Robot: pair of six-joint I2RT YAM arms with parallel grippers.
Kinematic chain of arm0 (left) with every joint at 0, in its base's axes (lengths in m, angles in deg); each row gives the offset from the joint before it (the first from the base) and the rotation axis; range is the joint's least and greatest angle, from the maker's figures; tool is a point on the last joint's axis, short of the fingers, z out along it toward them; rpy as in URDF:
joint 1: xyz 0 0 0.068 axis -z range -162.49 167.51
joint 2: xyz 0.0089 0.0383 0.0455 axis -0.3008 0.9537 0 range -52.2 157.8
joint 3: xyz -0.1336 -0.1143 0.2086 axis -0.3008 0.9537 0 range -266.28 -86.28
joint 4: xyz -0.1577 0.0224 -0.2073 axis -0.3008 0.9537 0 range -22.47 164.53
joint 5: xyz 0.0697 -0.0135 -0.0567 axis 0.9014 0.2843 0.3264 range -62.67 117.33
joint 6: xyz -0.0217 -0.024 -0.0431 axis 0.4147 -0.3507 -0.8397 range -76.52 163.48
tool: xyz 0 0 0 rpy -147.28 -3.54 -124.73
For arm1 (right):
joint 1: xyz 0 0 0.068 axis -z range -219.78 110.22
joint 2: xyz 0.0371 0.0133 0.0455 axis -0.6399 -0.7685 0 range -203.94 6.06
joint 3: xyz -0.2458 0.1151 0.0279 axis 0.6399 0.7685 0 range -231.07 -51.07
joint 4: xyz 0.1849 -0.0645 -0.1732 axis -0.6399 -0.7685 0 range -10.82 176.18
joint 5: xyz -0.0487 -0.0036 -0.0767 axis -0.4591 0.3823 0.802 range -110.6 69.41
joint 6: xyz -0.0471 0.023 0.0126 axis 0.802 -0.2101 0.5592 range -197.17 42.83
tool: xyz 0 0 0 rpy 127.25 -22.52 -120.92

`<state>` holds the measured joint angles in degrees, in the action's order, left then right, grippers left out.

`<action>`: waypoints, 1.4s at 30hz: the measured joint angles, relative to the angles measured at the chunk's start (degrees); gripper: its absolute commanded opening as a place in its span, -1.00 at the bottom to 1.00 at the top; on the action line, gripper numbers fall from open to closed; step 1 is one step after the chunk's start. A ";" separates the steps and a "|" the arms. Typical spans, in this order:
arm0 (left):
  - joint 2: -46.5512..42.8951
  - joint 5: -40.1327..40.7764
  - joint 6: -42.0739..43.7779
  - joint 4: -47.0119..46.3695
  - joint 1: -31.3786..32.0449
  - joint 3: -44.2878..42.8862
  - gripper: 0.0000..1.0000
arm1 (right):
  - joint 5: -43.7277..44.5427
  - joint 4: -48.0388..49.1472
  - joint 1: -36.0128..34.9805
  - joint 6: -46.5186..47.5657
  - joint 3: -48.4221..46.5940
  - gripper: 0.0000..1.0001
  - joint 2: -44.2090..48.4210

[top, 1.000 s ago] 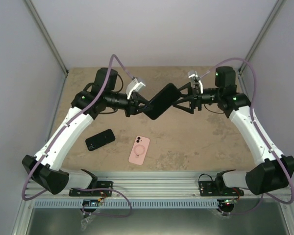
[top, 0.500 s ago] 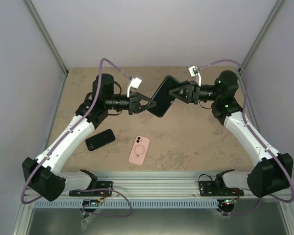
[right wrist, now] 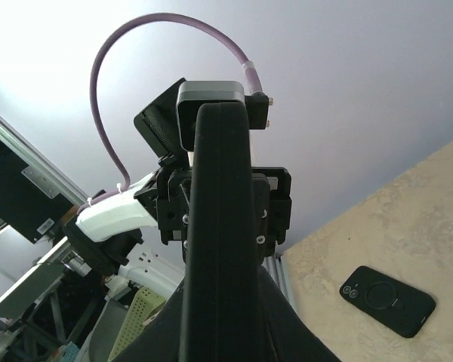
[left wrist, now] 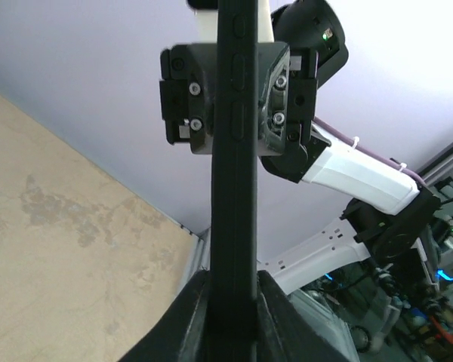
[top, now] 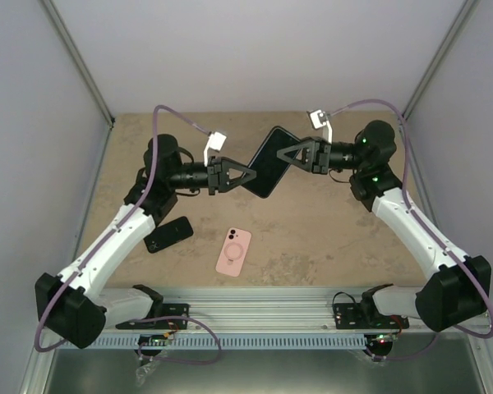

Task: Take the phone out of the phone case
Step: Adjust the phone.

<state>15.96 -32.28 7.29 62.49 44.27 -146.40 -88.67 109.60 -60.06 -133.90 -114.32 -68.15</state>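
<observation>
Both left pincer (top: 248,174) and right pincer (top: 282,156) clamp the raised phone (top: 266,167) between them.

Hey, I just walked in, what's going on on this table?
Two robot arms hold a dark cased phone in the air between them. The left gripper is shut on one end, the right gripper on the other. Nothing shows the phone out of its case yet. A black case and a pink case lie flat on the table below.
</observation>
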 measured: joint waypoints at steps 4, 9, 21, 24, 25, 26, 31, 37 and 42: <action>-2.99 1.44 -2.67 -3.10 -4.04 2.34 0.26 | -0.07 0.61 -0.28 -0.20 0.00 -0.99 -0.11; -6.25 3.37 -2.80 -3.91 -6.95 2.89 0.58 | -0.26 2.05 0.22 -0.76 -0.39 -0.99 -0.94; -7.41 -2.27 11.23 6.45 -7.43 3.19 0.62 | -2.23 -2.89 0.20 4.66 -2.34 -0.99 -2.69; -6.38 -3.72 16.41 10.51 -7.43 1.40 0.50 | -4.24 -5.31 0.22 7.93 -2.36 -0.99 -2.73; -6.08 -4.09 17.53 11.21 -7.43 1.03 0.45 | -4.94 -6.03 0.22 9.07 -2.47 -0.99 -2.82; -5.70 -4.66 18.91 12.15 -7.43 0.59 0.41 | -6.03 -7.15 0.22 10.45 -2.91 -0.99 -3.13; -4.37 -6.93 23.08 15.04 -7.43 0.04 0.28 | -9.38 -12.22 0.50 16.39 -6.16 -0.99 -5.64; -3.41 -7.41 25.38 16.70 -6.12 0.20 0.12 | -9.90 -11.34 0.81 16.79 -5.68 -0.99 -5.77; -2.43 -7.39 26.86 17.40 -4.07 0.20 -0.04 | -9.05 -7.19 1.36 12.55 -2.93 -0.99 -4.79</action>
<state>13.54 -39.67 34.16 79.89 40.21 -146.20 -97.72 102.41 -58.70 -121.35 -117.25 -72.94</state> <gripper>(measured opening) 0.519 0.112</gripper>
